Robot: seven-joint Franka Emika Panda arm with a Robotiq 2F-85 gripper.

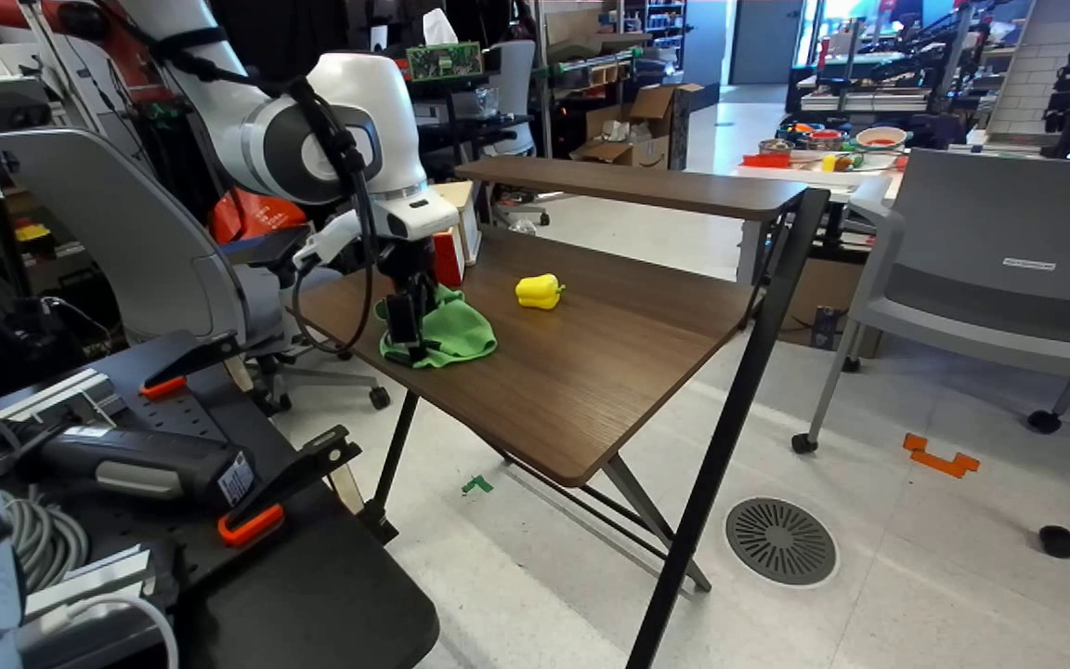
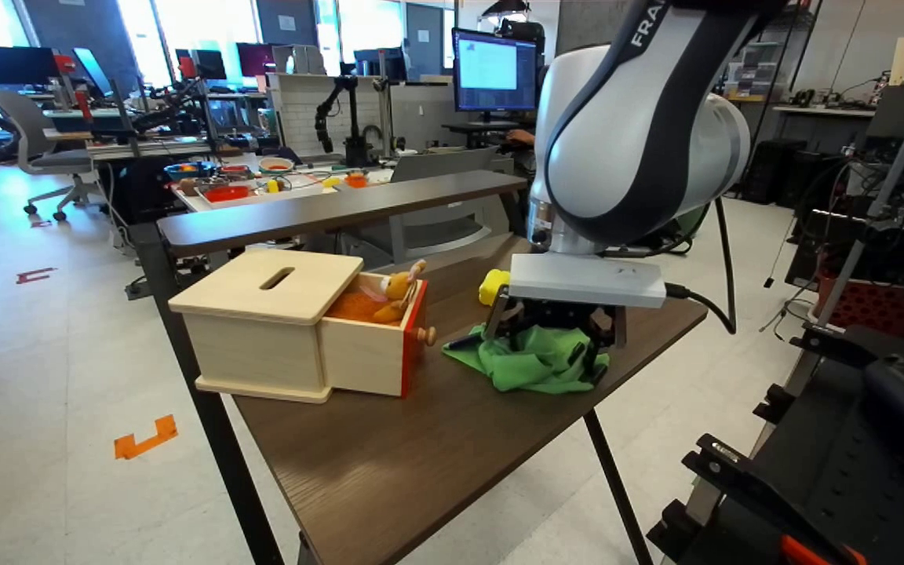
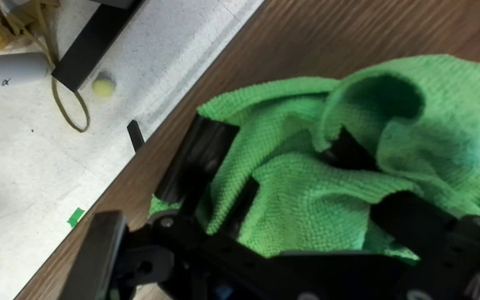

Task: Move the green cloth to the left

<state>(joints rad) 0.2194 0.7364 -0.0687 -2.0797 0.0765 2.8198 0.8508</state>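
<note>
Wrist view, with 12 o'clock at the top: the green cloth (image 3: pixel 302 200) lies all bunched up on the brown desk (image 3: pixel 298 46), from the middle out to 3 o'clock. The robot claw (image 3: pixel 283 141) is spread wide, with its two black fingers (image 3: pixel 200 156) well apart and loose folds of cloth between them. The finger near 9 o'clock is over the edge of the cloth; I can't tell if it touches. Cloth hides part of the finger near 4 o'clock. Past the desk's edge, pale floor (image 3: pixel 36 175) fills the 9 o'clock side, with a bit of green tape (image 3: pixel 75 217) at 8 o'clock.

In an exterior view, a wooden box (image 2: pixel 256 345) sits on the desk at 9 o'clock from the cloth, with a gap between. Its drawer (image 2: pixel 362 357) is partly out toward 3 o'clock. The drawer has a red front (image 2: pixel 414 349) and a round knob (image 2: pixel 426 336), and an orange stuffed toy (image 2: pixel 362 308) is inside.

In an exterior view, a yellow bell pepper (image 1: pixel 538 292) is near the cloth, at 2 o'clock from it, with bare desk between. The white robot arm (image 1: pixel 382 107) is at 11 o'clock, and the claw hangs right at the cloth. A brown shelf (image 1: pixel 628 189) is over the desk, farther off at 2 o'clock.
</note>
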